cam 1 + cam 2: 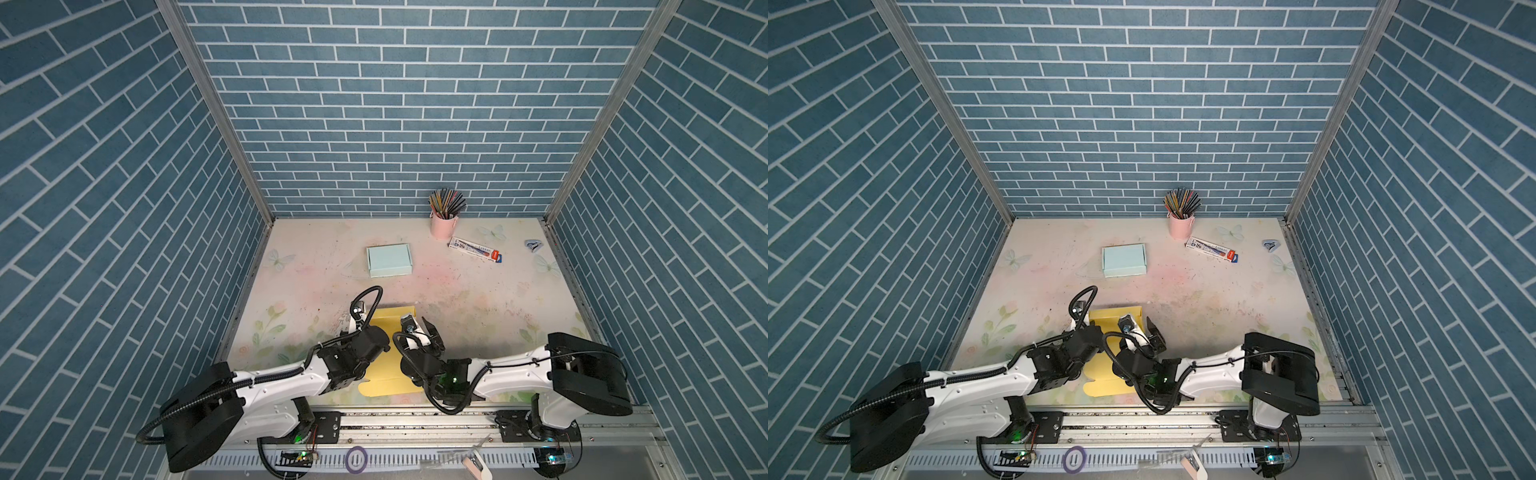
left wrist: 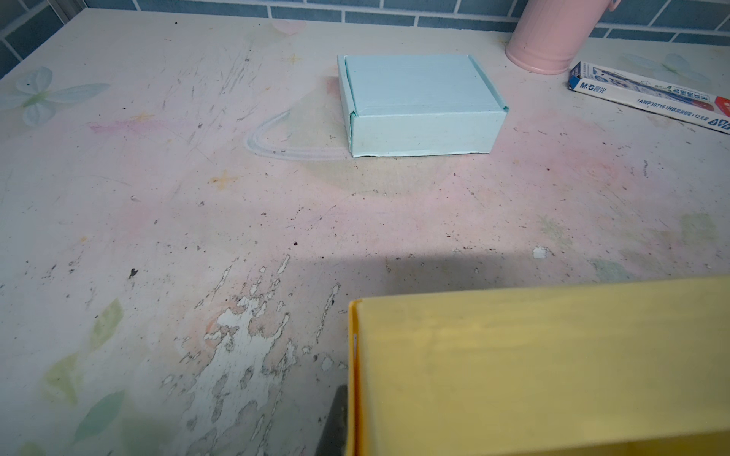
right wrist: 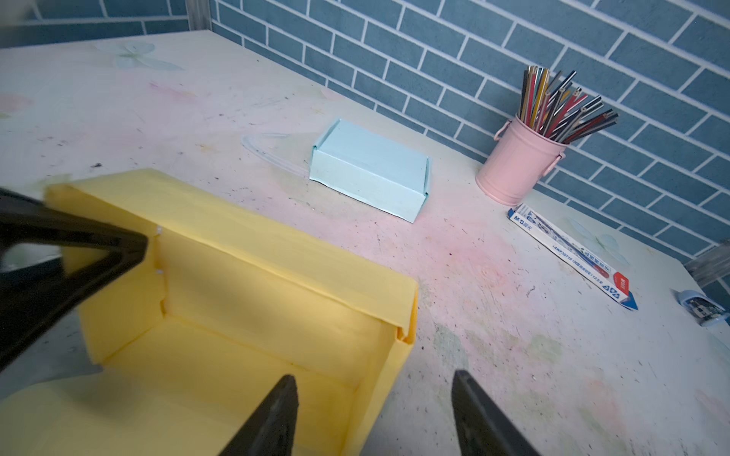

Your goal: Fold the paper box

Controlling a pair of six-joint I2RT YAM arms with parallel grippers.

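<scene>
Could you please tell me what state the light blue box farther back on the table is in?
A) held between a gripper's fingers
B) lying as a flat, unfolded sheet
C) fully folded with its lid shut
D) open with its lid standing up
C: the light blue box sits closed on the table, lid down and nothing touching it; only the yellow box is open on top.
</scene>
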